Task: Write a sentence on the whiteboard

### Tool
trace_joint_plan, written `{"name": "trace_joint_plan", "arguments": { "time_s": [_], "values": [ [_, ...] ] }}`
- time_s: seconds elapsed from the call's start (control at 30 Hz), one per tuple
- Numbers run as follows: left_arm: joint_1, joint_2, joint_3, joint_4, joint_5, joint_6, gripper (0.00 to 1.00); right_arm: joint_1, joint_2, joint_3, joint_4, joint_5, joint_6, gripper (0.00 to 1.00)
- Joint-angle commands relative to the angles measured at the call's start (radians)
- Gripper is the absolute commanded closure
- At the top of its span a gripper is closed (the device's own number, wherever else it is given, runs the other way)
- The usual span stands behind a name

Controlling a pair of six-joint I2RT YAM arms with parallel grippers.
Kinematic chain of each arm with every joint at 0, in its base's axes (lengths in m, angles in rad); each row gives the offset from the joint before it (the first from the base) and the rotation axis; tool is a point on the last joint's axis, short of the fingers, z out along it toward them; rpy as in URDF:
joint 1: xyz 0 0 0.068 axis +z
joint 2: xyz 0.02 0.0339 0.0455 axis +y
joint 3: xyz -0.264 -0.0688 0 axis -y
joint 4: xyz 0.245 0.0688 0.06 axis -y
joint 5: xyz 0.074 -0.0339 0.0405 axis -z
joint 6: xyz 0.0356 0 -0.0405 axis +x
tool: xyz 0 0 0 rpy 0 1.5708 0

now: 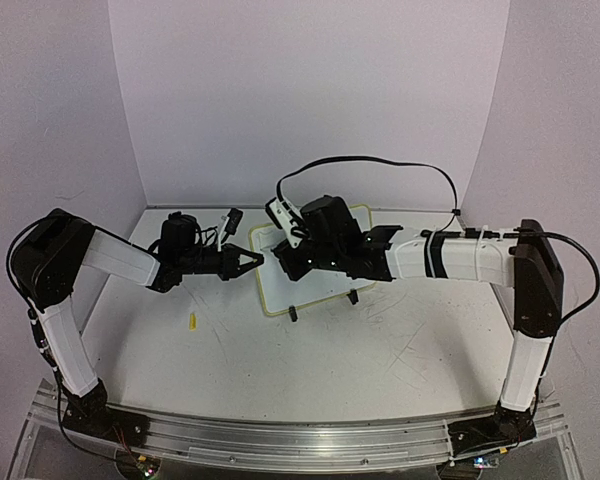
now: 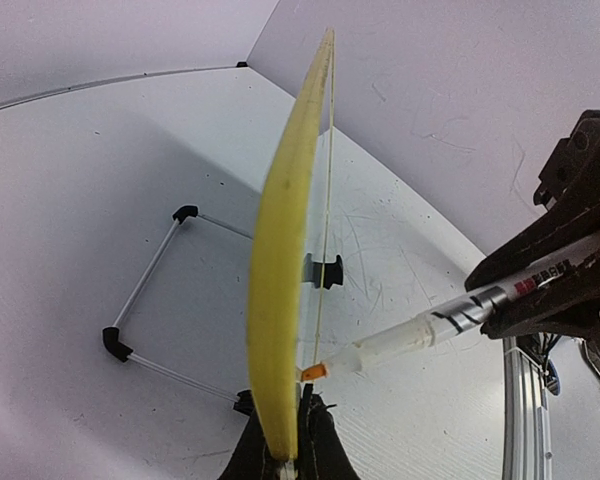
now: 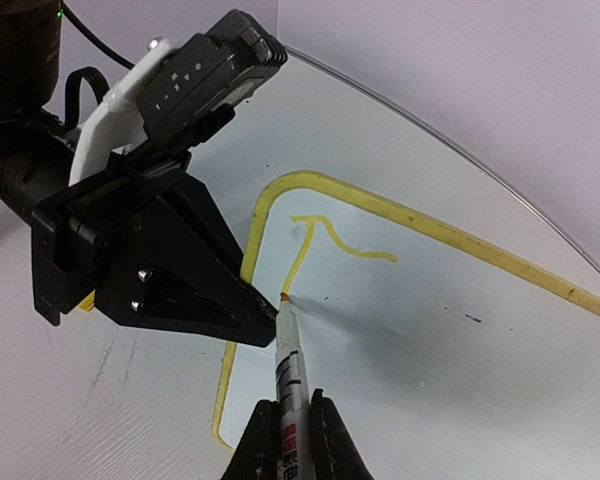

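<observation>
Whiteboard (image 1: 315, 292) at mid-table, toward the back wall, between the two arms. Small, rectangular, white face, thin yellow rim (image 3: 248, 255), rounded corners. Propped up on a wire stand (image 2: 148, 288) behind it, with black clip feet (image 1: 293, 313) along the lower edge resting on the table (image 1: 280, 370). Seen edge-on in the left wrist view: rim as a thin yellow blade, the white face to its right.

Face mostly blank. One yellow stroke (image 3: 325, 238) near the upper left corner: a short top bar with a wavy tail running right, and a leg slanting down to the pen tip. A tiny dark speck further right on the face.

Left gripper (image 1: 252, 260) pinching the board's left edge, fingers pressed together on the rim at the bottom of the left wrist view.

Right gripper (image 3: 285, 445) clamped on a marker (image 3: 290, 375), jaws snug on the barrel. White-grey barrel with red and black print, orange nib. Nib touching the board face at the bottom end of the stroke, just beside the left gripper's black finger. In the top view, right gripper over the board's upper middle, covering part of the face.

Small yellow scrap (image 1: 193, 321) on the table, left of the board and apart from it; too small to identify.

Table surface white, with scuffs and scratches.
</observation>
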Motion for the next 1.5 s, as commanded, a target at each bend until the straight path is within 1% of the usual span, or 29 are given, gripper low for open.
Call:
{"name": "trace_joint_plan", "arguments": {
  "time_s": [0.0,0.27,0.43,0.53,0.9,1.47],
  "values": [
    [0.007,-0.018,0.017,-0.063,-0.086,0.065,1.00,-0.003,-0.014,-0.021,-0.007,0.015,0.022,1.00],
    [0.008,-0.016,0.020,-0.066,-0.086,0.066,1.00,-0.003,-0.029,-0.016,-0.006,0.002,0.025,1.00],
    [0.007,-0.017,0.017,-0.068,-0.087,0.066,1.00,-0.003,-0.090,-0.013,0.013,-0.020,0.025,1.00],
    [0.008,-0.018,0.018,-0.069,-0.086,0.066,1.00,-0.003,-0.109,-0.012,0.014,-0.024,0.053,1.00],
    [0.007,-0.018,0.020,-0.071,-0.086,0.070,1.00,-0.004,-0.049,0.028,0.014,-0.011,0.042,1.00],
    [0.007,-0.020,0.020,-0.075,-0.087,0.074,1.00,-0.005,0.001,0.071,0.014,-0.013,0.041,1.00]
  ]
}}
